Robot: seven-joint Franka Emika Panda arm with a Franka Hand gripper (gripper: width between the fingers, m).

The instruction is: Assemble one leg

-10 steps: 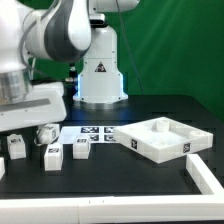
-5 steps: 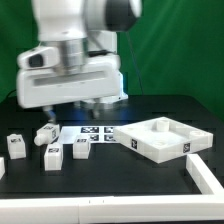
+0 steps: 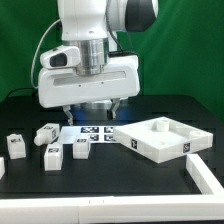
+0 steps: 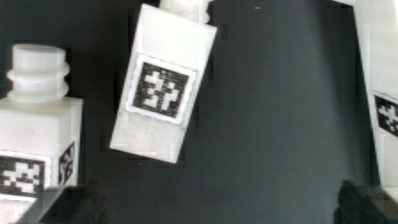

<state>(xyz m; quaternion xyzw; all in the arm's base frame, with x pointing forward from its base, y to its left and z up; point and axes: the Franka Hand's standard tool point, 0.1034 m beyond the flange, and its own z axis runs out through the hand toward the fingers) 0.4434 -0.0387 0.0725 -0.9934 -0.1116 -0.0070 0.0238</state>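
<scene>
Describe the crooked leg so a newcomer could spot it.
From the big white panel on the exterior view's right, cross the marker board to the cluster of small white legs. The leg lies just past the board, rearmost in the cluster. It alone lies skewed; its neighbours sit square.

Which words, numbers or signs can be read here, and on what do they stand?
No words, numbers or brand names can be read.
Black-and-white square tags, patterns and not letters: on the leg, the marker board and the white tray.
</scene>
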